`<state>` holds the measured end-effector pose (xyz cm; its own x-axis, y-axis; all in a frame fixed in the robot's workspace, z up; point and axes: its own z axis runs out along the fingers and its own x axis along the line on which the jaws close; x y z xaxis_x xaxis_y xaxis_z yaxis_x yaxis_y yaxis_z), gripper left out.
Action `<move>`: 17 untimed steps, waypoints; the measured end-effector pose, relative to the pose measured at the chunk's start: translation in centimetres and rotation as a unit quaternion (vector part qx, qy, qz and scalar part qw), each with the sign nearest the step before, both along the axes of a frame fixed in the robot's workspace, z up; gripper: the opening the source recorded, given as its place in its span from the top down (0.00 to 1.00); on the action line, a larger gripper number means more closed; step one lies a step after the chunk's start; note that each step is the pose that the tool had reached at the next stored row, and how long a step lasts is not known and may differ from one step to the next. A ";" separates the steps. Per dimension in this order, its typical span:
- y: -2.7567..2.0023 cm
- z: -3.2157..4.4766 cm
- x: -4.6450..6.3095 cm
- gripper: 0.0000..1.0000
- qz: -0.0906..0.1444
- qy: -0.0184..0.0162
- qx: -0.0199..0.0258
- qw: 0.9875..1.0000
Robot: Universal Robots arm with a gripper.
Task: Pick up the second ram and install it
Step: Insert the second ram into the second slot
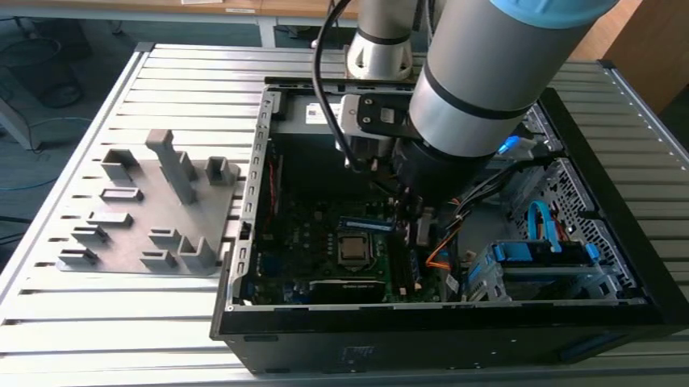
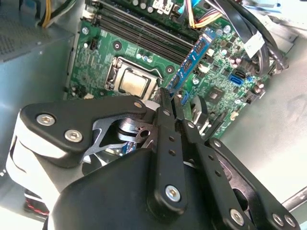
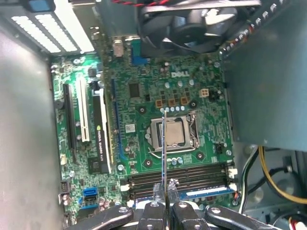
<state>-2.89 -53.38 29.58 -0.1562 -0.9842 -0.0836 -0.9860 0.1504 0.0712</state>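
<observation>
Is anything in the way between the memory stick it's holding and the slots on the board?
Nothing visible. The gripper is shut on the ram, held above the motherboard, and only open air lies between it and the slots.

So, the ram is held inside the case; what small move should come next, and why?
Probably a small turn and shift to line the second ram up with the empty memory slots. The gripper holds it above the motherboard, and in the first wrist view it crosses the slots near the CPU socket.

A white printed logo (image 3: 183, 74) stands on the motherboard (image 3: 139, 103) between fan (image 3: 192, 24) and processor socket (image 3: 171, 134).
</observation>
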 end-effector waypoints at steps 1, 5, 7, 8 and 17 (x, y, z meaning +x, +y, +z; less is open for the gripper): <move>0.00 0.00 0.0 0.86 -0.007 0.000 0.000 1.000; 0.00 -0.01 0.0 0.86 -0.033 0.000 0.000 0.999; 0.00 -0.02 0.0 0.86 -0.045 0.000 0.000 0.999; 0.00 -0.02 0.0 0.86 -0.050 0.000 0.000 0.999; 0.00 -0.03 0.0 0.86 -0.088 0.000 0.000 0.996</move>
